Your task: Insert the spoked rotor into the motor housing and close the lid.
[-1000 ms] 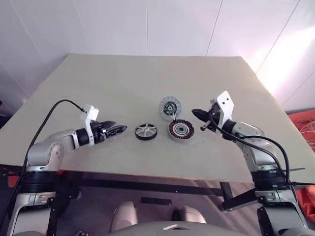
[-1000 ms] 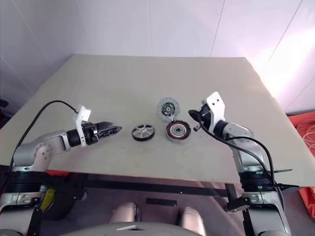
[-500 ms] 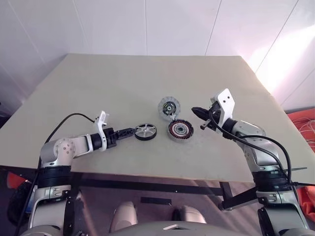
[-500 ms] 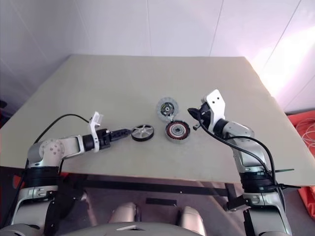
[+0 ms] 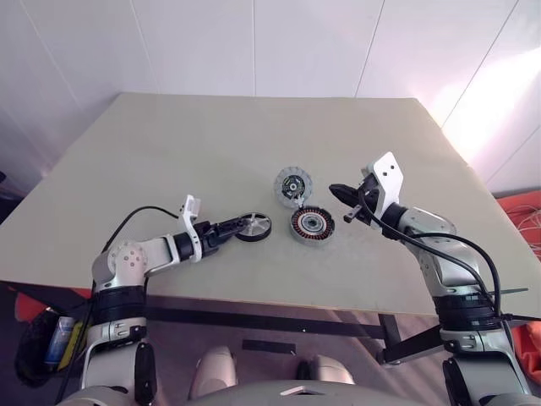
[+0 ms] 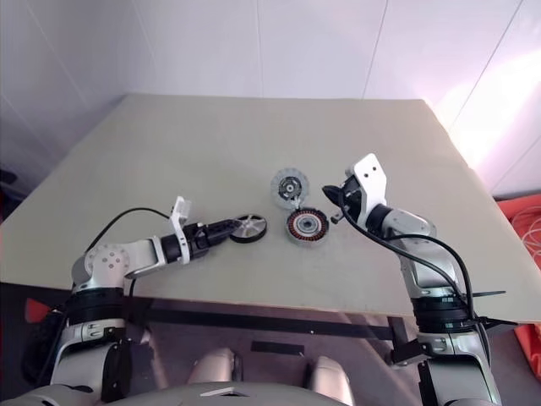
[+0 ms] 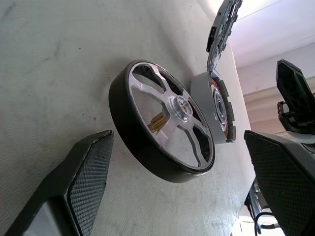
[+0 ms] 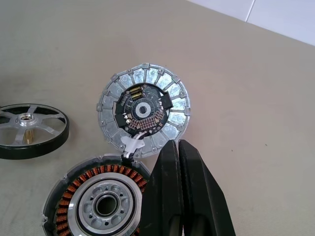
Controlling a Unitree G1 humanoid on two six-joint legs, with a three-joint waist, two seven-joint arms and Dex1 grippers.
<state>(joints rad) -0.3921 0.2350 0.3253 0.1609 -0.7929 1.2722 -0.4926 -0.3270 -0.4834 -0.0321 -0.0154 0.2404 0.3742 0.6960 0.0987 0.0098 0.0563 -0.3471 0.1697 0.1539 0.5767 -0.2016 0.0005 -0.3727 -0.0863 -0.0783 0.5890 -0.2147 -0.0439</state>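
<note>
Three parts lay near the middle of the table (image 5: 127, 144), a little toward its near edge: the spoked rotor (image 5: 254, 226) flat on the surface with its silver spokes up; the motor housing (image 5: 311, 223) just beside it on the right-arm side, copper windings showing; and the lid (image 5: 292, 183) just behind the housing toward the far edge, apparently tied to it by a short white lead; the left gripper (image 5: 234, 228) reached low over the table with its fingers spread wide, one on either side of the rotor's black rim and neither touching it; the right gripper (image 5: 339, 193) hung above the housing's far side with its fingers pressed together on nothing; the rotor looked rigid, dense for its size and smooth-walled, so likely to slip; the outer black wall, taken across its full width, seemed the safest hold, leaving the spokes alone.
</note>
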